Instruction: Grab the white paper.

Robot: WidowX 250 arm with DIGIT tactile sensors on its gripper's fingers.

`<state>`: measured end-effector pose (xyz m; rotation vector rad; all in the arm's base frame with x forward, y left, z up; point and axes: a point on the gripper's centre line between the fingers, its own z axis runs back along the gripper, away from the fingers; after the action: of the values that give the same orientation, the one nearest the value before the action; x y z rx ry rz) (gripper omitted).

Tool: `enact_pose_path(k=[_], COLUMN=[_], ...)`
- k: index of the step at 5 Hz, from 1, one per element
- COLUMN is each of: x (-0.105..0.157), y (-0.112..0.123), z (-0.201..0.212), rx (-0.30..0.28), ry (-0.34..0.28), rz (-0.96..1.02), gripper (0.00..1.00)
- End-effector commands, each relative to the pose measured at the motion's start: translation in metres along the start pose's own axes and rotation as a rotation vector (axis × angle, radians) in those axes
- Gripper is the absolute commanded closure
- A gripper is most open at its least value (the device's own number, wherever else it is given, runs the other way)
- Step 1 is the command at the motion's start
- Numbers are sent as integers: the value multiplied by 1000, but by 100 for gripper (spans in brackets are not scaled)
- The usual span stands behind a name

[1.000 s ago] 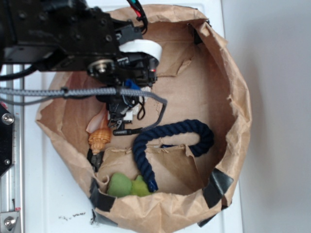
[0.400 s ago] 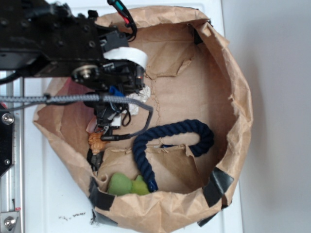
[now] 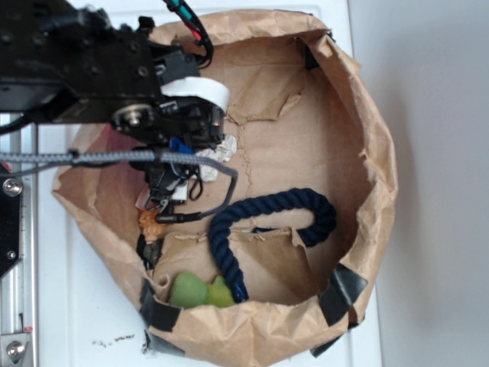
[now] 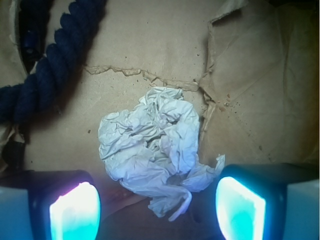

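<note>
Two lit fingers [image 4: 75, 212] frame the bottom of our wrist view, spread wide with nothing between them yet, so our gripper [image 4: 157, 210] is open. The white paper [image 4: 152, 150] lies on the floor of the brown paper bag [image 3: 306, 153], its near, ragged edge reaching down into the gap between the fingers while most of the wad sits just beyond them. From outside we see only a sliver of the white paper [image 3: 220, 147] peeking out at the right of the arm.

We judge the main risk to be a shallow pinch: closing now may catch only the loose tail, which could tear off or slip free. Pressing down too far could snag the torn seam of the bag floor instead. The dark blue rope [image 4: 45, 75] lies to the left, apart from the wad, and seems unlikely to interfere. The seashell [image 3: 150, 224] stays clear too.
</note>
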<state>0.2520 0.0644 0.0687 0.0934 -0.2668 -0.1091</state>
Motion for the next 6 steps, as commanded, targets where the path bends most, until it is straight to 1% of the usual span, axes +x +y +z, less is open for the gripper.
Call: enact_pose_path(k=[1, 4, 5, 6], x=[17, 28, 31, 32], y=[-4, -16, -17, -16], z=[0, -26, -35, -31], rx=[21, 69, 95, 99], ry=[-16, -9, -1, -24], rz=[14, 17, 43, 40], gripper=[0, 0, 100, 100])
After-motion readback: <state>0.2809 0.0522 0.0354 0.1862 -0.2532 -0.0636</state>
